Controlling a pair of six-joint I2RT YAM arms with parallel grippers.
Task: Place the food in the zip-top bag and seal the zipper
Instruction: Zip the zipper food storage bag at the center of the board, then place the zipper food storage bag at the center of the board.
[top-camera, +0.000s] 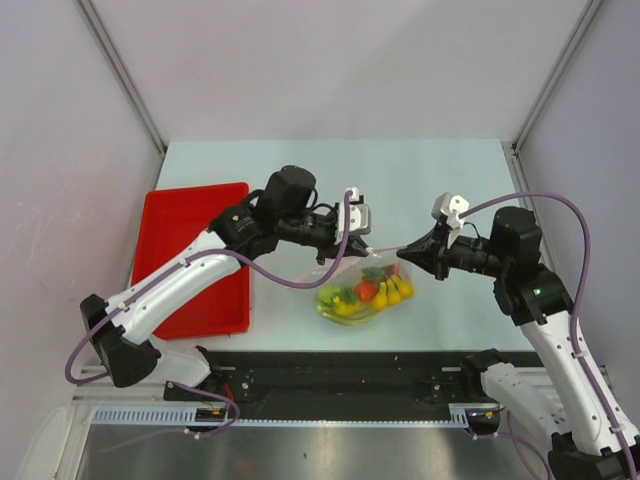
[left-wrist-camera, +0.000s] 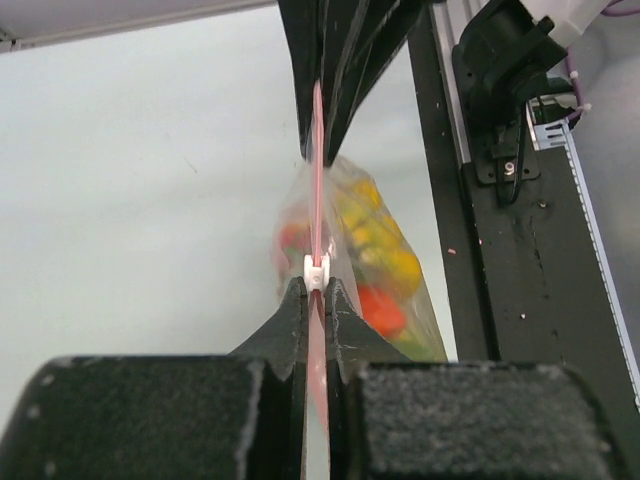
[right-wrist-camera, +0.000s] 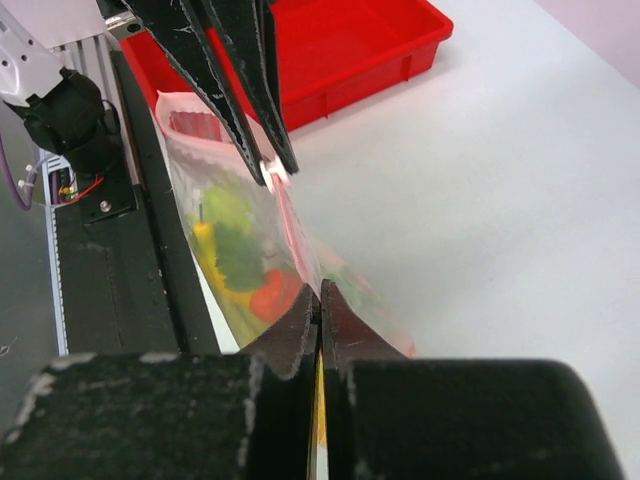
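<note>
Out past the left tool (left-wrist-camera: 317, 285), the red tray (top-camera: 190, 215) showed nothing in it, so I judged loading done. The zip-top bag (left-wrist-camera: 300, 215) sagged between that tool and the right tool (right-wrist-camera: 320, 300), with the food (left-wrist-camera: 385, 265) bunched inside. Sealing was left: both tools were pressed together on the zipper (left-wrist-camera: 318, 150), the left at a small white clip (left-wrist-camera: 317, 270), and I couldn't tell how much was shut.

Both arms on my feed, hardware look only.
Left arm (top-camera: 190, 275) and right arm (top-camera: 560, 340): white link shells, black joint housings, black bases. A purple cable (top-camera: 290, 282) loops along each, and I see a white wrist block (top-camera: 358, 212) on both. Left claw (left-wrist-camera: 317, 285) and right claw (right-wrist-camera: 320, 295): black tapered fingers with pointed tips.
</note>
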